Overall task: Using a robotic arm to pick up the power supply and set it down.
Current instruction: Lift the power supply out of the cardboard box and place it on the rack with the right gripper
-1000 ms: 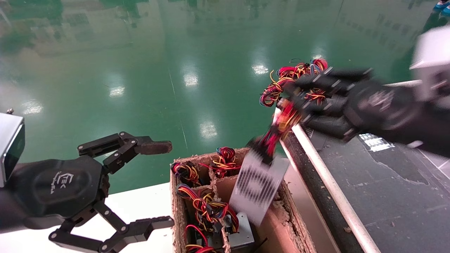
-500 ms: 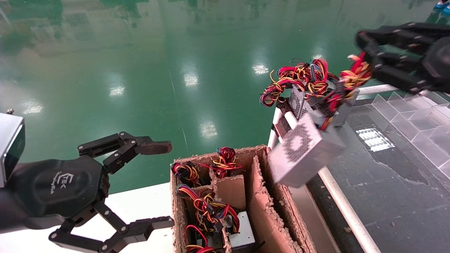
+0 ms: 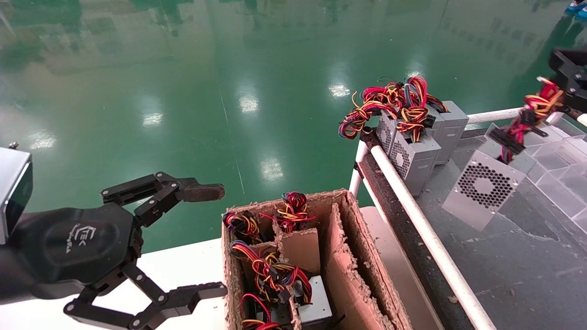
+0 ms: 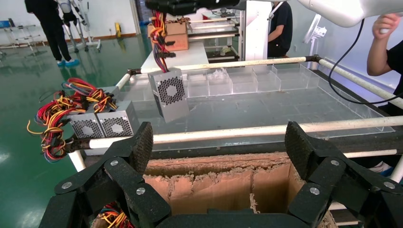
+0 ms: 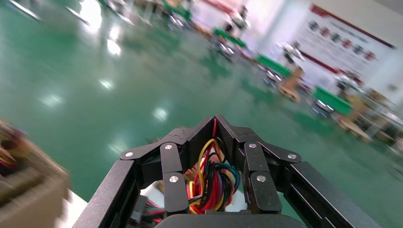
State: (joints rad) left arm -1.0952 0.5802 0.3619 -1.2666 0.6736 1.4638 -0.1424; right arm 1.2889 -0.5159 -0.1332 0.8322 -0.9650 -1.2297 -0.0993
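The power supply (image 3: 484,190), a silver box with a round fan grille, hangs tilted by its red, yellow and black wires (image 3: 532,110) low over the dark tray surface (image 3: 527,256). I cannot tell whether its lower corner touches. My right gripper (image 3: 563,82), at the right edge of the head view, is shut on those wires (image 5: 211,175). The left wrist view shows the same box (image 4: 170,94) under the right gripper (image 4: 173,5) and the white robotic arm (image 4: 351,9). My left gripper (image 3: 215,240) stays open beside the cardboard box (image 4: 219,142).
A divided cardboard box (image 3: 341,256) holds several more wired supplies. Other supplies (image 3: 415,156) stand in a row at the tray's far corner. A white rail (image 3: 412,215) edges the tray. Clear plastic dividers (image 3: 557,160) sit behind the hanging box. People stand beyond the tray (image 4: 389,38).
The right gripper carried the power supply up out of the cardboard box, to the right across the white rail, and over the dark tray. The left arm stayed still.
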